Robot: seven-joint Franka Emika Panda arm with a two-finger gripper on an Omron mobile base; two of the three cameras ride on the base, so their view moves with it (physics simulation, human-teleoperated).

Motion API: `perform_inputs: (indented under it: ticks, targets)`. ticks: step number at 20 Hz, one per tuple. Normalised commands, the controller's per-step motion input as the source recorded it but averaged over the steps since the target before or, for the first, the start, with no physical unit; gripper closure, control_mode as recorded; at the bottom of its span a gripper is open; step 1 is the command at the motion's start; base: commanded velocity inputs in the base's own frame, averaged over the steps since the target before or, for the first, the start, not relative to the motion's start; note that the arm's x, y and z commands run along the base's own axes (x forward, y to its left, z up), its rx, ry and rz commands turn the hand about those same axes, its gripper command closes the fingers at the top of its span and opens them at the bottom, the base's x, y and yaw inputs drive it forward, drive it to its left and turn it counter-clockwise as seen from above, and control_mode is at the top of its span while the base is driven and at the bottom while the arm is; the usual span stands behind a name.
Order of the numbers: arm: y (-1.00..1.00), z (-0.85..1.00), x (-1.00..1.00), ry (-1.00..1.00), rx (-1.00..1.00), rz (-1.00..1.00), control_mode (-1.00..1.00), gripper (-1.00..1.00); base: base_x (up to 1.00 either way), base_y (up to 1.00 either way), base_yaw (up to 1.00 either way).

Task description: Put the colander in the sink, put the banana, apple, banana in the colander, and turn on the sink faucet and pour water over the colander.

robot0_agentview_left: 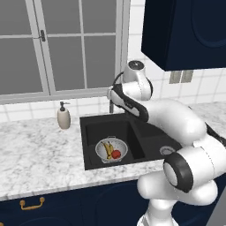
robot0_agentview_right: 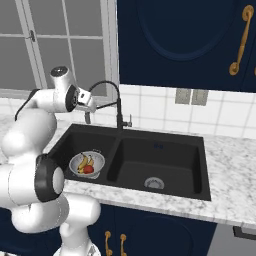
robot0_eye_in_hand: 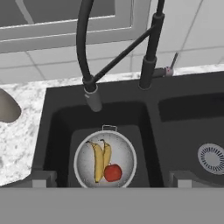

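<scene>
In the hand view, the two fingertips [robot0_eye_in_hand: 38,179] of the tool [robot0_eye_in_hand: 109,180] stand far apart at the bottom of the frame, one at lower left and one at lower right, with nothing between them. In the right base view the tool hangs at centre left, above the left basin and just left of the faucet's spout.

Just above the fingertips, at lower centre of the hand view, the colander [robot0_eye_in_hand: 105,159] sits on the floor of the left basin of the sink [robot0_eye_in_hand: 57,118]. Inside it lie two bananas [robot0_eye_in_hand: 98,159] side by side, lengthwise, and the apple [robot0_eye_in_hand: 113,172] rests against their lower ends at the bowl's lower right. One small handle of the colander shows at its top rim.

At the right edge, the right basin shows its round steel drain [robot0_eye_in_hand: 212,158].

Higher in the frame, the sink faucet [robot0_eye_in_hand: 151,48] rises from the back edge of the sink between the basins. Its hose arches over to the upper left and its spray head [robot0_eye_in_hand: 92,97] hangs above the colander. No stream runs from it.

At the far left, a beige soap bottle [robot0_agentview_left: 64,117] stands on the marble surface [robot0_agentview_left: 39,154] left of the sink, below the window [robot0_agentview_left: 62,44].
</scene>
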Motion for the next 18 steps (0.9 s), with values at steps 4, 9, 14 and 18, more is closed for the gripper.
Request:
perform_inputs:
  ticks: [4,9,14,18]
  targets:
    - [-0.52,0.07,-0.75,0.0,0.02,0.25,-1.0,-1.0,0.0,0.0,0.0]
    - [-0.65,0.03,-0.4,0.0,0.03,0.31,-1.0,-1.0,0.0,0.0,0.0]
    - [-0.74,0.0,-0.14,0.0,0.04,0.29,-1.0,-1.0,0.0,0.0,0.0]
    - [-0.63,-0.01,0.07,0.0,0.02,0.15,-1.0,-1.0,0.0,0.0,0.0]
